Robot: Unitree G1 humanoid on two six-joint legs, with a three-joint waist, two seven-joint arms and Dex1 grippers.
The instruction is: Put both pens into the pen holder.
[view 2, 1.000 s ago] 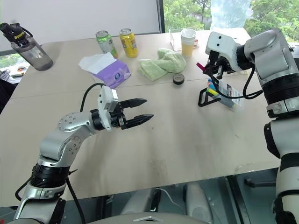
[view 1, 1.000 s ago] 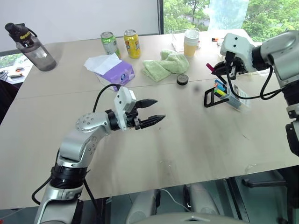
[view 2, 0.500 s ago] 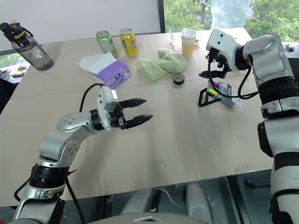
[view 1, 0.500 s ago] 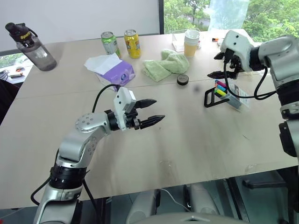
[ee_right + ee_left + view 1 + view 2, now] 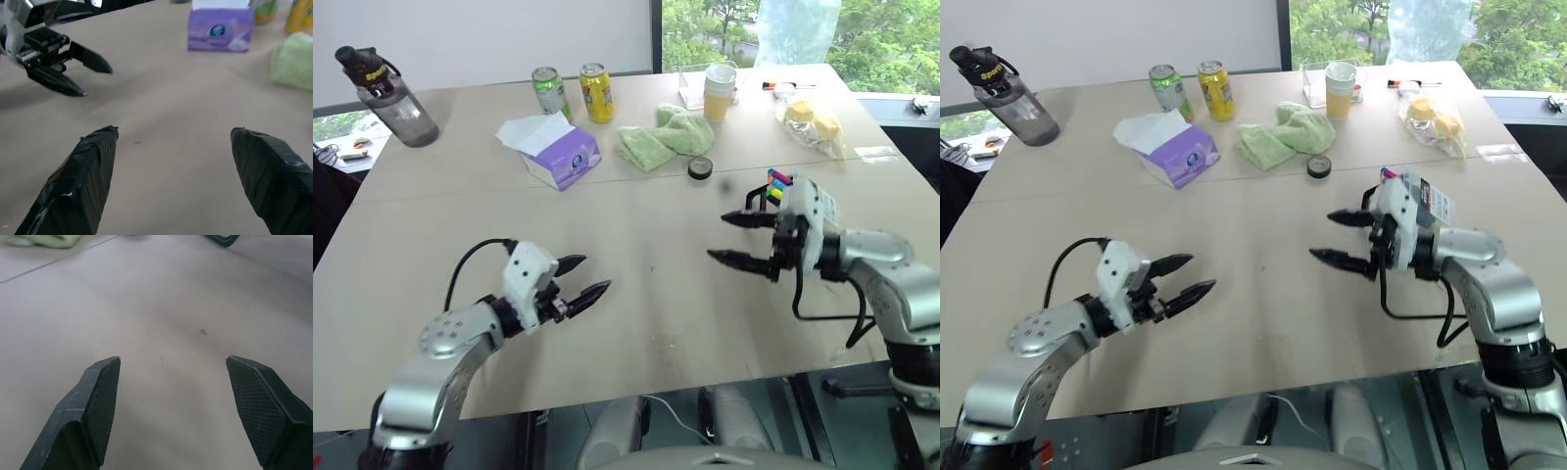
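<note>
The pen holder (image 5: 781, 188) is a small clear box on a black wire frame at the right of the table. My right wrist hides most of it. Pink, blue and yellow tips (image 5: 774, 177) stick out of its top. I cannot tell the pens from the other sticks inside. My right gripper (image 5: 718, 237) hovers just in front of the holder, pointing left. It is open, with nothing between its fingers. My left gripper (image 5: 595, 273) hangs low over the bare tabletop at the near left, open and empty, and it also shows across the table as the left gripper (image 5: 97, 82).
At the back stand a grey water bottle (image 5: 386, 83), two cans (image 5: 546, 90), a purple tissue box (image 5: 553, 152), a green cloth (image 5: 661, 137), a black round cap (image 5: 700, 168), stacked paper cups (image 5: 719, 90) and a clear bag (image 5: 808, 122). Bare tabletop lies between the grippers.
My right gripper opened above the pen holder, letting go of the pink-ended pen, then drew back and down in front of it. My left arm sank toward the near left. The camera shifted.
</note>
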